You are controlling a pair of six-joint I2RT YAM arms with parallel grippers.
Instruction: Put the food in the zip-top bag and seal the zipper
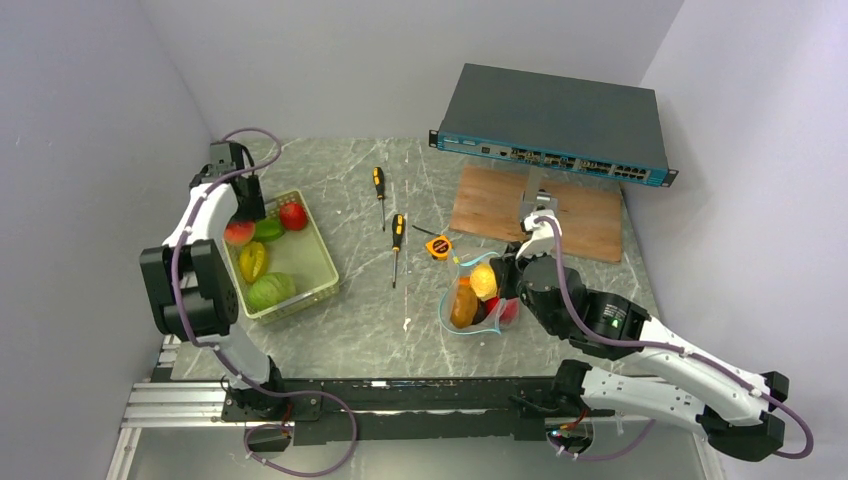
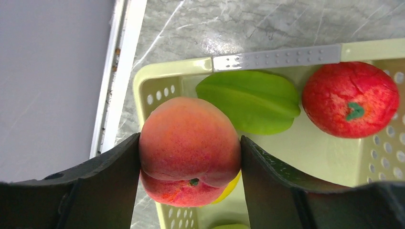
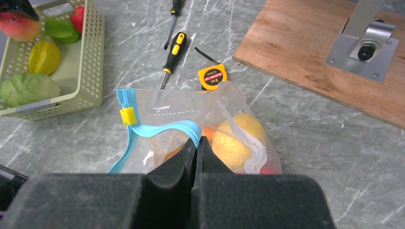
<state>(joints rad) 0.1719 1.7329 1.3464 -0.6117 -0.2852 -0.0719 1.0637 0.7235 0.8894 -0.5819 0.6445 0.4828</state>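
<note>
marble counter (image 1: 400,330), pale green tray (image 3: 93,52) at left with loose fruit (image 3: 26,88), zip-top bag (image 3: 176,112) right of centre holding yellow fruit (image 3: 236,138), right hand (image 3: 196,143) clenched on its zipper (image 3: 162,129) edge, left hand (image 2: 190,143) grasping peach (image 2: 188,129) over tray corner

The grey veined stone-look tabletop (image 1: 380,330) is smooth and faintly shiny. The pale green perforated plastic basket (image 2: 167,88) looks matt. The clear soft plastic zip-top bag (image 3: 176,112) is glossy. The pink-red toy peach (image 2: 188,138) has matt, finely speckled skin.
</note>
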